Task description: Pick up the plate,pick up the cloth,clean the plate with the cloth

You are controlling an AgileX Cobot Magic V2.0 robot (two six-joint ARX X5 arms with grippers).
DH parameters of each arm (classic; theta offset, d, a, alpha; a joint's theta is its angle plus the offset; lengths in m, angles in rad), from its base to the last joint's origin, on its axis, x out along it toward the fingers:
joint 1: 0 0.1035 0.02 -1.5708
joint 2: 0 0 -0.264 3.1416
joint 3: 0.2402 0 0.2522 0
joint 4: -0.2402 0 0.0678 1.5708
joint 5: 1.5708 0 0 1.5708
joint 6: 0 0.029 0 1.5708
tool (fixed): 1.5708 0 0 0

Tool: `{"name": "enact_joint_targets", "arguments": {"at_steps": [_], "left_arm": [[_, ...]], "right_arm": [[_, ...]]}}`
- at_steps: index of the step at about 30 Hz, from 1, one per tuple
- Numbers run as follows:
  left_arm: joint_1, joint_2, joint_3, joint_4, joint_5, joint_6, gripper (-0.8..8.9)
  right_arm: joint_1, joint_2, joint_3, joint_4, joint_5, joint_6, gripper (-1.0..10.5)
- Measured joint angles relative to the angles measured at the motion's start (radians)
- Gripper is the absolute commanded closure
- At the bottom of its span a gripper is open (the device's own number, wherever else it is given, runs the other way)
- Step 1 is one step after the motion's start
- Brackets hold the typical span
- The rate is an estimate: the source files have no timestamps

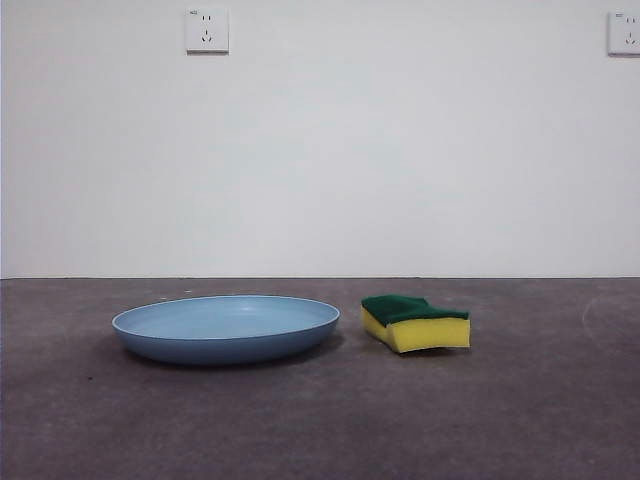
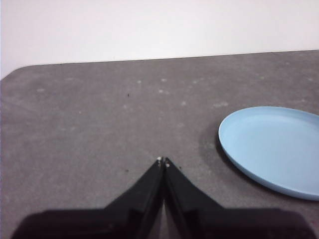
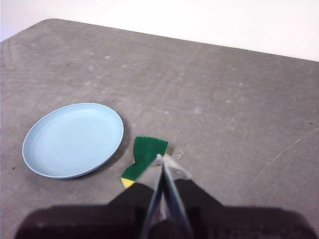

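While both arms wait out of the front view, each end effector shows only in its own wrist view; left end effector (image 2: 163,160) has its jaws pressed together at the tips, gripping nothing, above bare grey surface (image 1: 320,430) with the plate off to one side and apart from it; right end effector (image 3: 160,157) likewise narrowed to a point with nothing between the jaws, hanging above the surface with its tips lined up over the cloth's edge in that view, contact not visible; in the front view, nearest things are the plate (image 1: 226,328) and the cloth (image 1: 415,322), side by side on the surface, close but not touching; plate is light blue, round, shallow, raised rim, lying flat, open side up, nothing in it; cloth is a yellow sponge block, dark green scouring layer facing up, wavy edge, lying flat to the plate's right in the front view; behind, the surface ends at a white wall (image 1: 320,150); two white sockets high on it, one (image 1: 207,30) above the plate, one (image 1: 624,33) at the right edge.
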Motion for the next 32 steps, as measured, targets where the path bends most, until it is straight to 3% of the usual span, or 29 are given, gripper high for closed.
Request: {"name": "enact_joint_targets", "arguments": {"at_steps": [32], "left_arm": [[0.007,-0.022,-0.007,-0.045,-0.001,-0.021,8.16]], "right_arm": [[0.0,0.0,0.0,0.0,0.0,0.0,9.5]]}}
